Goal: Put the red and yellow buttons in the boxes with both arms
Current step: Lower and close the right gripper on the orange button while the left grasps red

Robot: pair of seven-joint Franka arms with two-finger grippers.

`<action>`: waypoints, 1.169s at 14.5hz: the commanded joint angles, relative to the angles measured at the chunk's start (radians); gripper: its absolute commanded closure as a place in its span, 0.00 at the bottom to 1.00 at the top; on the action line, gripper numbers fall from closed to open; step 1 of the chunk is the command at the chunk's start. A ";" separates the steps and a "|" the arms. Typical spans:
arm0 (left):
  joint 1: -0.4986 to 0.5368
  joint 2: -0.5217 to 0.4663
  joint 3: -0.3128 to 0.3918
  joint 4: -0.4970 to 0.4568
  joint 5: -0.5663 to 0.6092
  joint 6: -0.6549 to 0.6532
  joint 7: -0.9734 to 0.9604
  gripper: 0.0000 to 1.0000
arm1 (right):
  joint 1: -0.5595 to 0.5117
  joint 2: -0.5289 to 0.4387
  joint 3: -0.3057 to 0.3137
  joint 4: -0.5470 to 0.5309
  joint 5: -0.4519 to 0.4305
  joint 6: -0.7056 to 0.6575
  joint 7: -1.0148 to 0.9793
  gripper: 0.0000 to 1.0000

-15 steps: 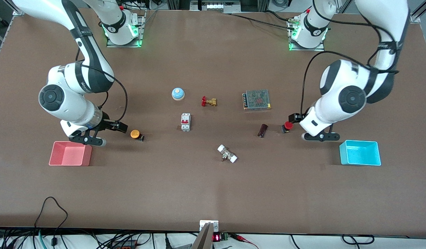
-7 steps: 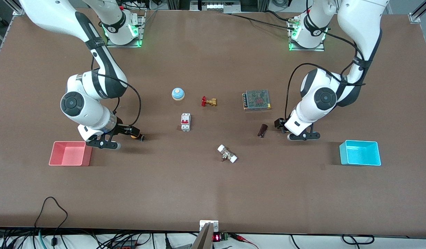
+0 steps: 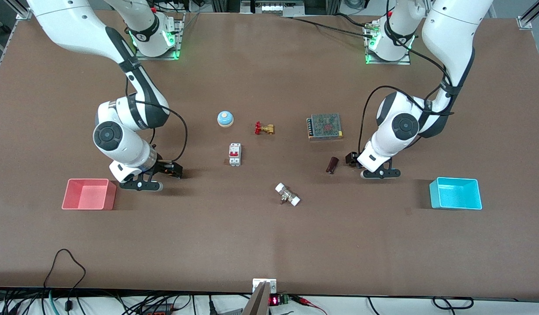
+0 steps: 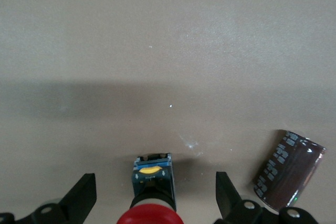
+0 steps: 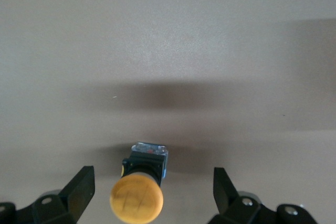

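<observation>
The red button lies on its side on the table between the open fingers of my left gripper, not touched by either finger. In the front view that gripper is low at the table and hides the button. The yellow button lies on its side below the open fingers of my right gripper, apart from both. In the front view the right gripper covers it. The pink-red box stands beside the right gripper, the cyan box toward the left arm's end.
A dark cylinder lies beside the left gripper and shows in the left wrist view. A blue bell, a brass valve, a white breaker, a mesh-topped unit and a white-capped fitting lie mid-table.
Both arms have moved toward the table's middle and lowered. Each open gripper is now over its button, which the front view showed uncovered a second ago.
</observation>
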State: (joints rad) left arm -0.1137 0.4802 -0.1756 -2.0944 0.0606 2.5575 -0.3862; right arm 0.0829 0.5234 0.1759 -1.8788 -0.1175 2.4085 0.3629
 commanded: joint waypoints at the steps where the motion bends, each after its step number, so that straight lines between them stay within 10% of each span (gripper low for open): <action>1: 0.000 0.006 0.004 -0.003 0.022 0.013 -0.010 0.00 | 0.004 0.012 0.014 0.004 -0.025 0.012 0.011 0.00; 5: 0.000 0.006 0.004 -0.003 0.024 0.015 -0.010 0.13 | 0.005 0.029 0.030 0.003 -0.028 0.012 0.007 0.00; 10: 0.000 0.006 0.002 -0.001 0.024 0.009 -0.003 0.70 | 0.003 0.030 0.030 0.003 -0.030 0.012 -0.001 0.00; 14: 0.005 -0.020 0.002 0.011 0.024 -0.026 -0.003 0.73 | 0.003 0.038 0.030 0.003 -0.028 0.012 -0.005 0.05; 17: 0.015 -0.043 0.021 0.130 0.024 -0.216 0.004 0.73 | 0.003 0.043 0.030 0.003 -0.028 0.012 -0.007 0.27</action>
State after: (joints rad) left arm -0.1090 0.4727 -0.1686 -2.0458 0.0620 2.4842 -0.3859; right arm 0.0923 0.5597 0.1971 -1.8788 -0.1272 2.4142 0.3578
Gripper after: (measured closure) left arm 0.626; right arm 0.093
